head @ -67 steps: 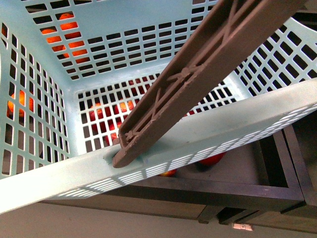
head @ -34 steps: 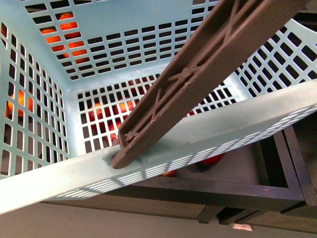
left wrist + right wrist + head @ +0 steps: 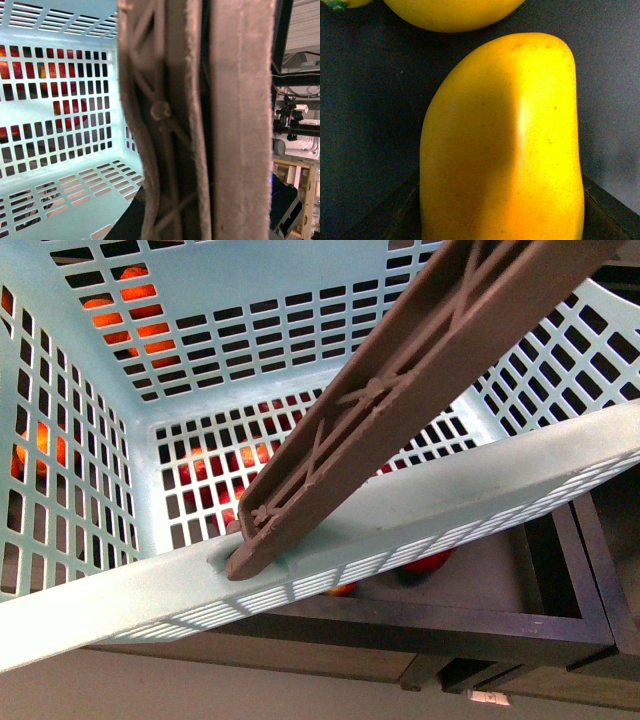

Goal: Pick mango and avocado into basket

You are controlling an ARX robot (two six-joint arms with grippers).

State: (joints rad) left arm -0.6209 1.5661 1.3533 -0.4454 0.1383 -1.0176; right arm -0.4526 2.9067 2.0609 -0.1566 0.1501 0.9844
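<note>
One basket [image 3: 450,502], one handle [image 3: 400,390], one mango [image 3: 505,145] close

My body camera looks steeply down into the basket [image 3: 330,530] from very close, and the brown handle [image 3: 400,390] cuts slantwise across its frame. The left wrist camera sits hard against that same handle, just ahead of my left gripper, and looks past it at the slotted walls and floor. These two views share the handle, the basket's inside and the red fruit [image 3: 200,465] glimpsed through the slots. The right wrist camera faces a dark surface [image 3: 365,125] at very close range, with the mango [image 3: 505,145] straight ahead of my right gripper. It shares nothing with the other two.
</note>
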